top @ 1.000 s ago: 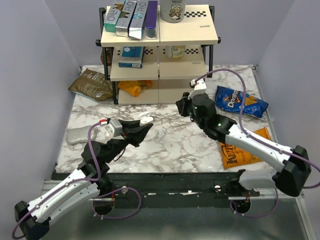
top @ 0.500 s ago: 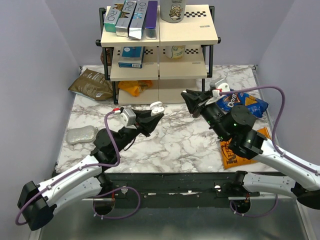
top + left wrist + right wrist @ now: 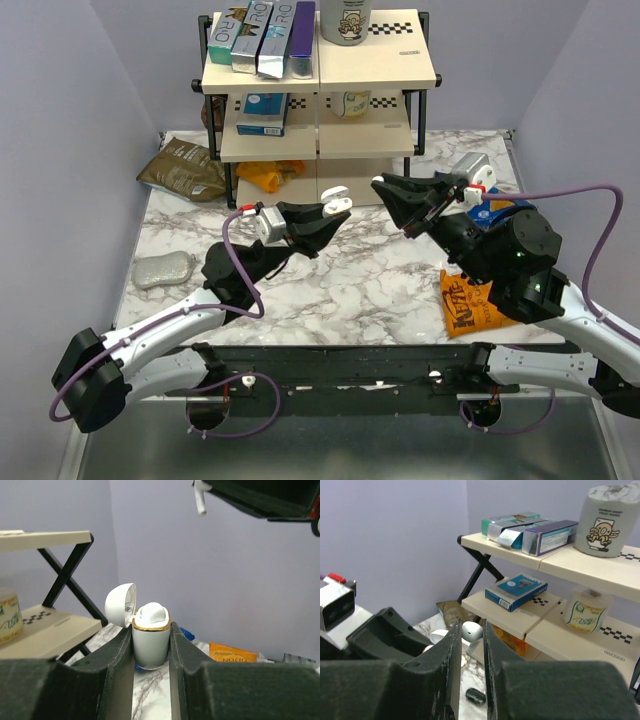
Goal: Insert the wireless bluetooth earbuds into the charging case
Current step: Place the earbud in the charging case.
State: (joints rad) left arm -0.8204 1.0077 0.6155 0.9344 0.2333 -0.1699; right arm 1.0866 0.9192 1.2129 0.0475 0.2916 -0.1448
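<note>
Above the table (image 3: pixel 350 285), in front of the rack (image 3: pixel 320 100), the arms now meet nearly tip to tip. A second ago both were lower and farther apart, the left one back towards its base and the right one bent down by the rack's foot. Since then each has risen and the left one has swung inward. The left gripper (image 3: pixel 330 208) has its fingers pressed against the sides of the white case (image 3: pixel 151 640), holding it upright with the lid (image 3: pixel 120 605) tipped back and open. A white dome shows inside the gold rim; whether that is a bud already seated or part of the case, I cannot tell. The right gripper (image 3: pixel 382 187) pinches a white earbud (image 3: pixel 199 502) at its very tips, the stem hanging out, up and to the side of the case and not yet over it. This looks like the approach to insertion: the bud must come over the open mouth and go down stem first. A small dark lump (image 3: pixel 475 696) shows below; what it is I cannot say.
</note>
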